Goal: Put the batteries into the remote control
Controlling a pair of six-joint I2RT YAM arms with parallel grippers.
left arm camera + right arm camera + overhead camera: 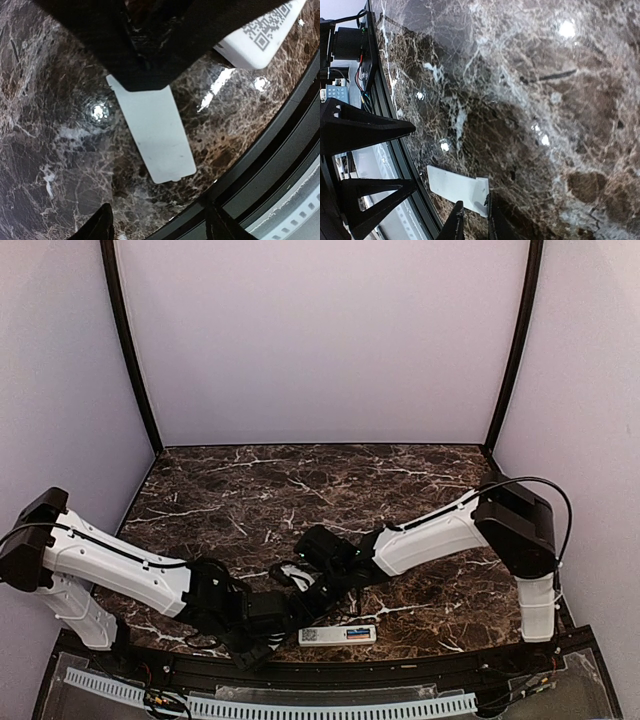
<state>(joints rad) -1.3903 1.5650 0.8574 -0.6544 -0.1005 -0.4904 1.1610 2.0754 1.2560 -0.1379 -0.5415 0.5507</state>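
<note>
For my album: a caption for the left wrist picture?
White cover plate flat on the marble table, beside a corner of the remote control.

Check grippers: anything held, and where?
Seemingly the right gripper pinches the white cover by one short end; the left gripper is open, holding nothing.

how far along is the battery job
Done so far, it seems: the blue and orange-red batteries show in the back of the slim white remote control. In hand: the flat white battery cover lies on the brown marble table; the right gripper has narrow jaws at its end, and the left gripper stands open. Left: fit the cover.
</note>
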